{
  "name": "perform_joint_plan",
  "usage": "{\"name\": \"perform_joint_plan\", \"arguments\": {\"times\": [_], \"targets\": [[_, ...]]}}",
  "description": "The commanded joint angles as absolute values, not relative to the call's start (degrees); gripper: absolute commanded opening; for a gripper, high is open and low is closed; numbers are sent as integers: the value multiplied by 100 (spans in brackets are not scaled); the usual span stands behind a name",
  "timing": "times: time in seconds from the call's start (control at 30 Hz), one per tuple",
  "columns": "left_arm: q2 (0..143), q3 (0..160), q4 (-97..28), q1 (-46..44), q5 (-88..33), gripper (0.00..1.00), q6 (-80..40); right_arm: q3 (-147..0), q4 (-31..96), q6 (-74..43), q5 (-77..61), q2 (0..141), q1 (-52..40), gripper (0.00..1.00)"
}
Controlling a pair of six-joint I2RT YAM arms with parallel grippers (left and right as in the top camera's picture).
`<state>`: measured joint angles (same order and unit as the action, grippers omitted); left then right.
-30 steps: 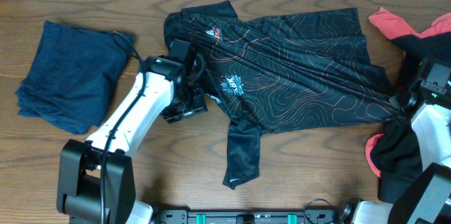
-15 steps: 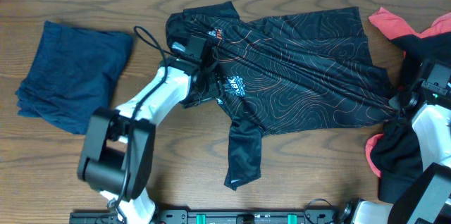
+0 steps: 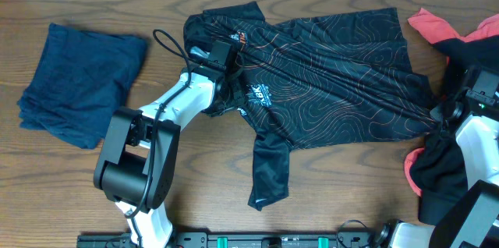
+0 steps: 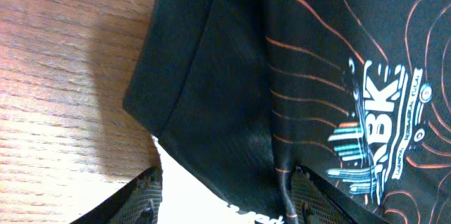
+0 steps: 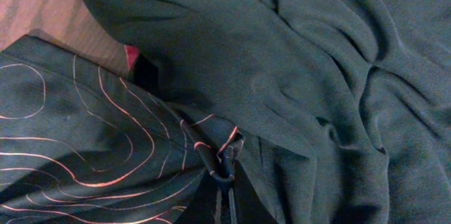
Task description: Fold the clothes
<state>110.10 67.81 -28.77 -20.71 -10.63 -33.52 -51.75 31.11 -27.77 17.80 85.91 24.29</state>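
The black jersey [image 3: 327, 84] with orange contour lines lies spread across the middle of the table, one sleeve [image 3: 269, 166] hanging toward the front. My left gripper [image 3: 228, 72] is open over the jersey's left edge near the blue-white logo [image 3: 257, 94]. In the left wrist view its fingers [image 4: 149, 194] stand wide apart with the jersey's dark hem [image 4: 211, 104] between them. My right gripper [image 3: 443, 114] is shut on the jersey's right corner. The right wrist view shows that pinched fold [image 5: 222, 155] at the shut gripper [image 5: 224, 194].
A navy garment [image 3: 78, 84] lies folded at the left. A coral-red garment [image 3: 433, 23] and a plain black one [image 3: 437, 166] lie heaped at the right edge, under and around my right arm. The black one fills the right wrist view [image 5: 338, 76].
My left arm has come down and moved a little to the right and toward the back of the table, over the jersey's left edge by the logo. The right gripper and the jersey's corner have stayed still.
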Motion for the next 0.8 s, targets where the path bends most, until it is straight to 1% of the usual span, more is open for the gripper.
{"name": "perform_joint_plan", "arguments": {"times": [0.0, 0.1, 0.17, 0.33, 0.37, 0.4, 0.47, 0.53, 0.6, 0.77], "targets": [[11209, 6770, -2827, -2056, -784, 56, -3546, -5297, 3140, -2687, 1837, 8567, 2469, 1], [11209, 6770, -2864, -2056, -786, 40, -3546, -5297, 3155, -2687, 1839, 8567, 2469, 1], [11209, 6770, -2915, -2049, -781, 35, -3546, -5297, 3155, -2665, 1839, 8567, 2469, 1], [11209, 6770, -2877, -1997, -784, 35, -3586, -5297, 3155, -2665, 1839, 8567, 2469, 1], [11209, 6770, -2862, -1990, -784, 29, -3590, -5297, 3155, -2665, 1839, 8567, 2469, 1], [11209, 6770, -2851, -1990, -781, 26, -3590, -5297, 3153, -2665, 1839, 8567, 2469, 1], [11209, 6770, -2768, -1990, -784, 25, -3590, -5297, 3153, -2665, 1839, 8567, 2469, 1], [11209, 6770, -2742, -1990, -784, 19, -3590, -5297, 3153, -2665, 1839, 8567, 2469, 1], [11209, 6770, -2714, -1990, -781, 6, -3588, -5297, 3153, -2665, 1839, 8567, 2469, 1], [11209, 6772, -2670, -1933, -471, 6, -3583, -5297, 3153, -2665, 1839, 8567, 2469, 1]]}}
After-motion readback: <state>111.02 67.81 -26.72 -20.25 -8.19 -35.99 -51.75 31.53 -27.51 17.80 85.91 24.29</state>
